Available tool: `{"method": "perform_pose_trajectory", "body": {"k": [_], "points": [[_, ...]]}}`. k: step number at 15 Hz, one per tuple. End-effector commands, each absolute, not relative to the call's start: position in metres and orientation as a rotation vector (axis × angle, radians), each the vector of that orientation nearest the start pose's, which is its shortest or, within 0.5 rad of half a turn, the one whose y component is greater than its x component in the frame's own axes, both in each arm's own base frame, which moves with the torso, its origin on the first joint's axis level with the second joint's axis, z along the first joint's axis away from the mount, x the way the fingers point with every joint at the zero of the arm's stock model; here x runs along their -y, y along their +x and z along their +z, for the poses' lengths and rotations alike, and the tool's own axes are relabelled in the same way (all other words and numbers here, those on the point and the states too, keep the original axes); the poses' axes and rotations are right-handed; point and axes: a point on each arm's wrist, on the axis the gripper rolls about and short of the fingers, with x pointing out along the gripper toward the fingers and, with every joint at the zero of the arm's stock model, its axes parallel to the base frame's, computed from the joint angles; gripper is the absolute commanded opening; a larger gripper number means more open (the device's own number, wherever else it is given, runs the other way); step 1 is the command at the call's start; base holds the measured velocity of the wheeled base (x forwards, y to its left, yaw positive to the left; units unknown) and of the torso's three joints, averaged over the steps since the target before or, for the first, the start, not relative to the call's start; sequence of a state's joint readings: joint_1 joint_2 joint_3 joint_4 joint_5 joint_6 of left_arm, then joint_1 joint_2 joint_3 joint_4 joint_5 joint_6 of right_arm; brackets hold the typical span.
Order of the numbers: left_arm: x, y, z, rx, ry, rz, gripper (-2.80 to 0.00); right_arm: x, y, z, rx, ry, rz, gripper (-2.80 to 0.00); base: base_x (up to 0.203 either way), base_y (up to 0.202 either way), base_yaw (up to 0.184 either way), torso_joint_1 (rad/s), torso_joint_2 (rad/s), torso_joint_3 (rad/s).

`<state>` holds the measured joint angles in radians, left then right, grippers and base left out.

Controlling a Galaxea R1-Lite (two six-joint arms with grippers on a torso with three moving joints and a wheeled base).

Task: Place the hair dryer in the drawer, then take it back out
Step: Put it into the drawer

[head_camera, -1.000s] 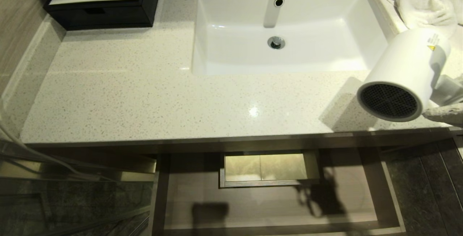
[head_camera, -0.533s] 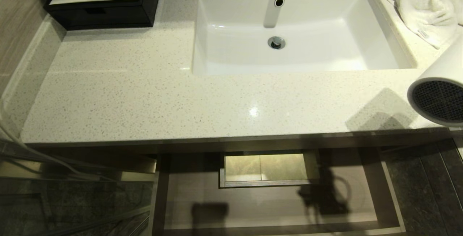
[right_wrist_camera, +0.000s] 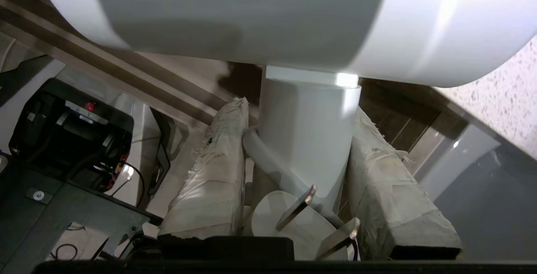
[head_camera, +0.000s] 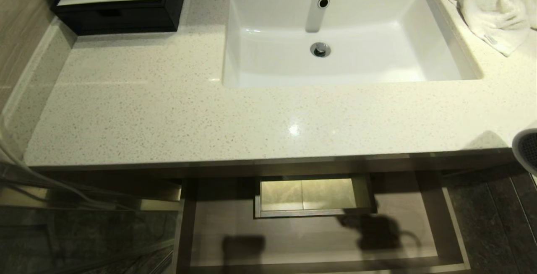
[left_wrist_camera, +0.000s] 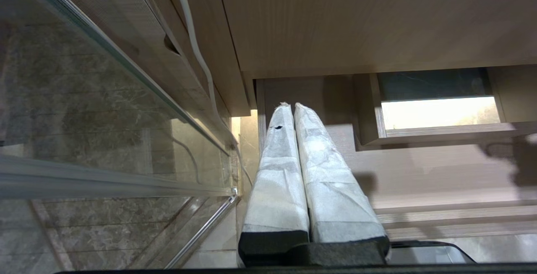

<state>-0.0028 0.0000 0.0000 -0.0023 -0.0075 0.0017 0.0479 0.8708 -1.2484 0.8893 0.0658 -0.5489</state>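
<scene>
Wide shallow grey-brown wood-grain drawer (head_camera: 319,240) sits open and empty. Right gripper (right_wrist_camera: 293,156) clamps the white fat-barrelled hair dryer (head_camera: 527,150) by its handle, off the counter's right edge; the loose plug could snag the drawer wall. Left gripper (left_wrist_camera: 293,110) closed, idle

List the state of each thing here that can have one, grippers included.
drawer: pulled open, nothing lying in it.
hair dryer: held off the counter by its handle, only its grille end showing at the head view's right edge.
right gripper: shut on the hair dryer's handle.
left gripper: shut, empty, parked low beside the drawer.
sink: empty, no water running.
towel: crumpled on the counter.
</scene>
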Motion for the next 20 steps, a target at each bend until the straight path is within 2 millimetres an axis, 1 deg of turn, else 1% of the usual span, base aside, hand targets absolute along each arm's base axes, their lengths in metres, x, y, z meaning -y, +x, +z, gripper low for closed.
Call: {"method": "perform_pose_trajectory", "body": {"k": [1,2,3,7,10,14,20], "points": [[0.000,-0.023,0.075,0.002,0.002,-0.010,-2.80,0.000,0.024,0.308,-0.490,-0.561,0.137,-2.80,0.000,0.000,0.000,0.000,0.00,0.000],[0.000,-0.023,0.075,0.002,0.002,-0.011,-2.80,0.001,0.026,0.307,-0.502,-0.569,0.086,-2.80,0.000,0.000,0.000,0.000,0.00,0.000],[0.000,-0.023,0.076,0.003,0.002,-0.011,-2.80,0.001,0.027,0.306,-0.502,-0.568,0.079,-2.80,0.000,0.000,0.000,0.000,0.00,0.000],[0.000,-0.023,0.076,0.003,0.002,-0.011,-2.80,0.001,0.033,0.308,-0.467,-0.565,0.071,-2.80,0.000,0.000,0.000,0.000,0.00,0.000],[0.000,-0.023,0.075,0.002,0.002,-0.010,-2.80,0.001,0.033,0.307,-0.470,-0.563,0.075,-2.80,0.000,0.000,0.000,-0.035,0.02,-0.025],[0.000,-0.023,0.076,0.003,0.002,-0.009,-2.80,0.001,0.027,0.303,-0.464,-0.558,0.072,-2.80,0.000,0.000,0.000,-0.282,0.11,-0.165],[0.000,-0.023,0.075,0.002,0.002,-0.010,-2.80,0.001,0.019,0.297,-0.455,-0.557,0.071,-2.80,0.000,0.000,0.000,-0.318,0.08,-0.231]]}}
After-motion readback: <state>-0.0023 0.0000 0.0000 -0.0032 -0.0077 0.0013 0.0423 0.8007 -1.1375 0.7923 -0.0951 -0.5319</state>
